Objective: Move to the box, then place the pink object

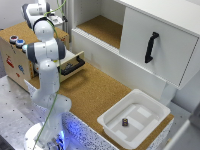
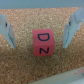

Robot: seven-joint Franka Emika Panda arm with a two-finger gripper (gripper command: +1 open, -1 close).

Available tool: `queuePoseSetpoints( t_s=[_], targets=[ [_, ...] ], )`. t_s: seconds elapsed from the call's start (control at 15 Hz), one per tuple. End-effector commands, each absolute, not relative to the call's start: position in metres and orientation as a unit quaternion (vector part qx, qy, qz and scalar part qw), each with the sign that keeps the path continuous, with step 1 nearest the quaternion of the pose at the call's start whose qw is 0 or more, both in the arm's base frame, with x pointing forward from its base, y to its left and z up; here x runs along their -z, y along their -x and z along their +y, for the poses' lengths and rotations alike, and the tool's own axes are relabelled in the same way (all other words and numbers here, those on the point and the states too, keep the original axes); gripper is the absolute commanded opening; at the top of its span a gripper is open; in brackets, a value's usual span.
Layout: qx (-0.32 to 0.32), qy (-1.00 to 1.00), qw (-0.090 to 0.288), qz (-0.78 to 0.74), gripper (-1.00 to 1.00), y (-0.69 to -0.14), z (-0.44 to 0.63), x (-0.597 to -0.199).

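Pink cube not yet picked up, the box is waiting far away

In the wrist view we see the pink cube (image 2: 44, 43), with letters D and Z on its face, resting on the cork surface (image 2: 22, 67) between the two fingers (image 2: 9, 31) of the gripper (image 2: 40, 32), which is spread wide and touches nothing. So we judge that the grasp is not yet made. In the exterior view the white box (image 1: 152, 117) stands at the exterior view's right, well apart from the arm (image 1: 47, 65), with only a small dark object (image 1: 125, 122) inside. What is left: closing on the cube, carrying it to the box, and placing it.
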State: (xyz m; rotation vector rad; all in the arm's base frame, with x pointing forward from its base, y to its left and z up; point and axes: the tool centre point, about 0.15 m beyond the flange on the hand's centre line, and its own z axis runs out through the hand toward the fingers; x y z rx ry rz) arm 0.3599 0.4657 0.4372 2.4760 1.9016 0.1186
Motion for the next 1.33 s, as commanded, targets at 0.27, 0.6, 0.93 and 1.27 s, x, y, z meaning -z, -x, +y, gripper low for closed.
queuePoseSetpoints(
  t_s=[0.27, 0.6, 0.93, 1.27],
  targets=[
    [0.046, -0.777, -0.017, 0.627, -1.0, -0.387, 0.469, -0.433],
    [0.033, -0.8, -0.05, 0.597, -1.0, -0.384, 0.449, -0.455],
    [0.001, -0.832, -0.071, 0.55, -1.0, -0.365, 0.418, -0.491],
    [-0.008, -0.852, -0.057, 0.52, -1.0, -0.352, 0.378, -0.481]
  ],
)
